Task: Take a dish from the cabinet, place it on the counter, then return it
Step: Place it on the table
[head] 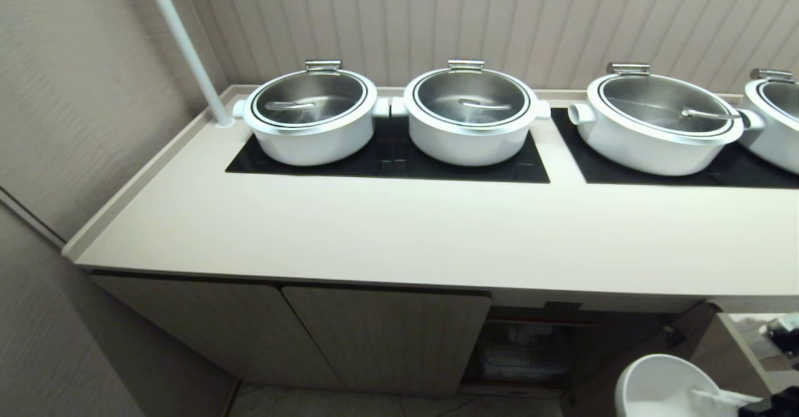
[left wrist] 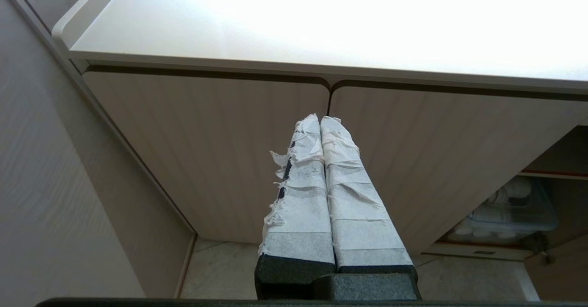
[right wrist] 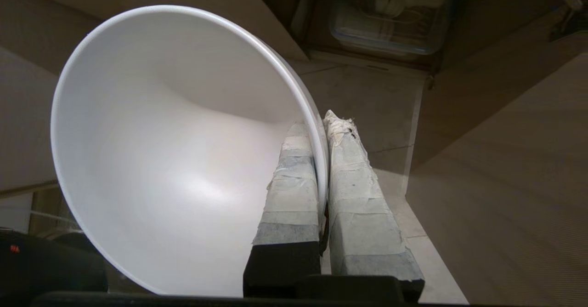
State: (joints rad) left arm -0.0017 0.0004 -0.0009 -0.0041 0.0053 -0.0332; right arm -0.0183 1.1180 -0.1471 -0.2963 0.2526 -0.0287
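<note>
The dish point(head: 661, 386), a plain white bowl, hangs low at the right, in front of the cabinet point(head: 387, 336) and below the counter point(head: 399, 236). My right gripper point(right wrist: 319, 123) is shut on the dish point(right wrist: 174, 160), one taped finger inside the wall and one outside, pinching the rim. In the head view its taped fingers point(head: 718, 397) and part of its black body show at the bowl's edge. The cabinet's right compartment point(head: 530, 348) stands open. My left gripper point(left wrist: 320, 119) is shut on nothing, parked in front of the closed ribbed doors point(left wrist: 220, 150).
Several large white glass-lidded pots point(head: 310, 114) point(head: 471, 111) point(head: 658, 120) stand on black glass panels point(head: 387, 173) at the counter's back. A white pole point(head: 187, 49) rises at the far left corner. A clear bin of white cups point(right wrist: 390, 17) sits inside the cabinet. The open door point(right wrist: 505, 183) stands right of the dish.
</note>
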